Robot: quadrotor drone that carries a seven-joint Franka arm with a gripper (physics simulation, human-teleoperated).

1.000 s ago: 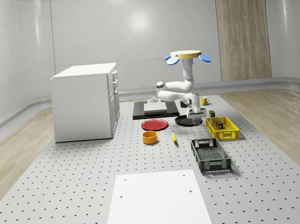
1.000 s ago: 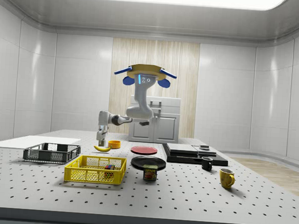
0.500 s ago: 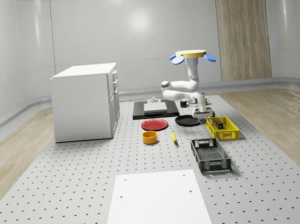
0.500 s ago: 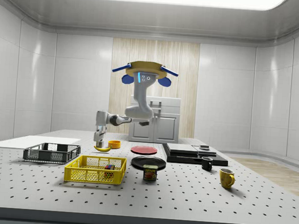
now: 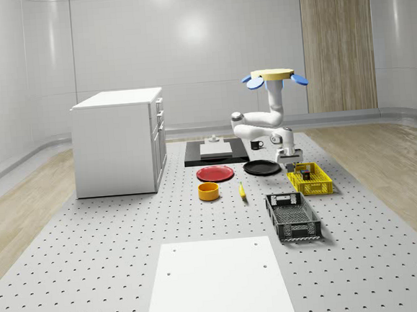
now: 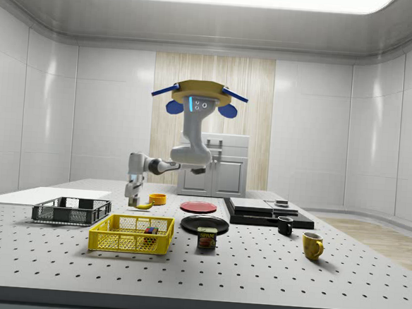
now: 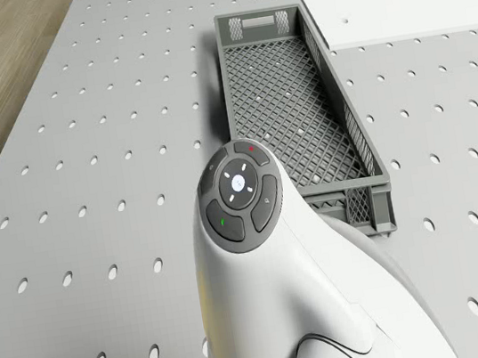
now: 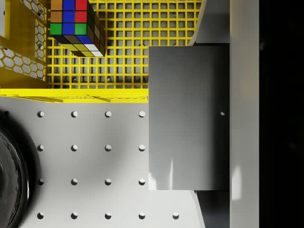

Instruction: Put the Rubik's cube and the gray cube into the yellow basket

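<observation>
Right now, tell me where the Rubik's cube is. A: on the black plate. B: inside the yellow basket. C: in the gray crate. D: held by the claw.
B: in the wrist view the Rubik's cube sits on the mesh floor inside the yellow basket.

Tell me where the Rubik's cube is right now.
The Rubik's cube already sits inside the yellow basket, near one end wall in the wrist view. The gripper, holding the gray cube, is above the basket's near edge.

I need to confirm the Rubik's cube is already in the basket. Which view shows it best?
The wrist view: the Rubik's cube sits inside the yellow basket, colours plain. The side and whole-scene views show only a small dark shape in the basket.
</observation>
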